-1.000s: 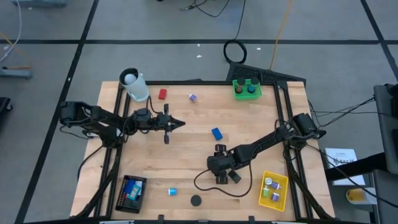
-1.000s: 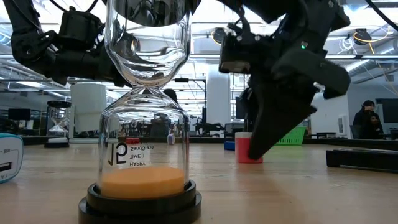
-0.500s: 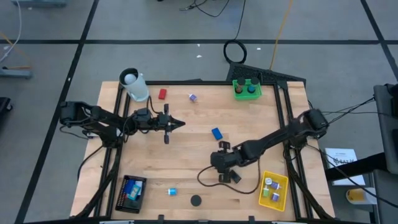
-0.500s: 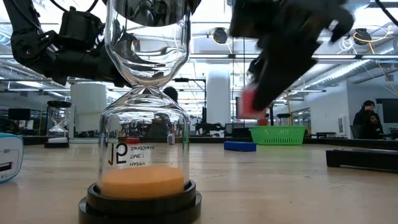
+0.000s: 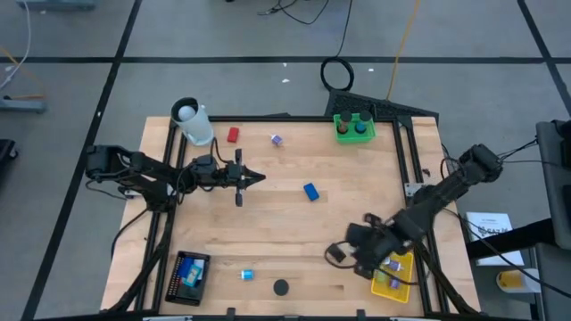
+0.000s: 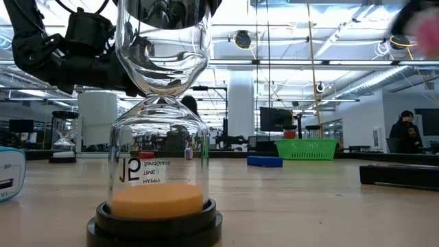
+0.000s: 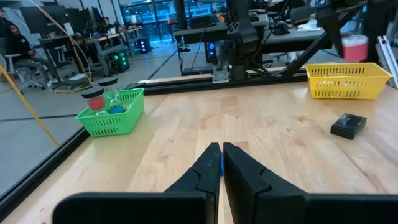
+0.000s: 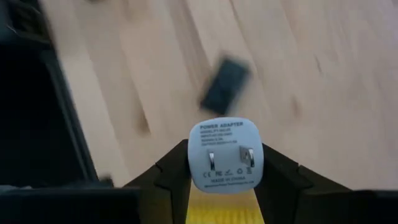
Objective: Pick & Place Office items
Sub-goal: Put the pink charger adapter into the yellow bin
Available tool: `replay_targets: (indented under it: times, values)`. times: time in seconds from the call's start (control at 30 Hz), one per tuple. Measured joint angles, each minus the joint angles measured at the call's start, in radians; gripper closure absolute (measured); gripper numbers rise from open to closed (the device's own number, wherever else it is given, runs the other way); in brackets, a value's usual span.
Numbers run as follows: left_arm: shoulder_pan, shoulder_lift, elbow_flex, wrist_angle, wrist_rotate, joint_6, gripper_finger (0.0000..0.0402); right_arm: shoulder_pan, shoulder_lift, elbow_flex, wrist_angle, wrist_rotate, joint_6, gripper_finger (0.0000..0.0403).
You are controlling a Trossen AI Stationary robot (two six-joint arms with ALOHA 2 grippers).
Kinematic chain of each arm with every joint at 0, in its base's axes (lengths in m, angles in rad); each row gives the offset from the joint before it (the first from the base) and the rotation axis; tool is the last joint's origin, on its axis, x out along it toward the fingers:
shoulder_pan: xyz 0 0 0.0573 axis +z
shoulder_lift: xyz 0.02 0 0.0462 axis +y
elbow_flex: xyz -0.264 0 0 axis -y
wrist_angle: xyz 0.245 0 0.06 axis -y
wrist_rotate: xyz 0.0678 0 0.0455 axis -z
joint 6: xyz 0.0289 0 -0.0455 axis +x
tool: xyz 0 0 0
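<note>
With its fingers clamped on the white power adapter (image 8: 225, 152), the right gripper (image 5: 368, 252) needed centring over the yellow mesh tray (image 5: 399, 282), near the tabletop's right edge, before opening.

Two arms (image 5: 169, 178) (image 5: 437, 196). Three mesh trays: green (image 5: 354, 127), yellow (image 5: 393, 275), black (image 5: 187, 276). One white cup (image 5: 192, 122). Loose on the table: one red block (image 5: 233, 135), one blue block (image 5: 310, 191), one purple clip (image 5: 277, 140), one teal piece (image 5: 247, 275), one hourglass.
</note>
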Motion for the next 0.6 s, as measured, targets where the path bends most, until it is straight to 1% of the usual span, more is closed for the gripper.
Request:
replay_targets:
  times: [0.17,0.33,0.53,0.6]
  values:
    - [0.000,0.000,0.000,-0.003,0.000,-0.002,0.0376,0.126,0.002,0.000,-0.098,-0.066,0.265,0.0274]
    - [0.000,0.000,0.000,-0.004,0.000,-0.003,0.0376,0.231,0.030,0.000,-0.085,-0.104,0.473,0.0274]
    - [0.000,0.000,0.000,-0.011,0.000,-0.003,0.0376,0.311,0.087,-0.005,-0.066,-0.108,0.611,0.0273]
    - [0.000,0.000,0.000,-0.017,0.000,-0.001,0.0376,0.324,0.104,-0.026,-0.055,-0.133,0.642,0.0273]
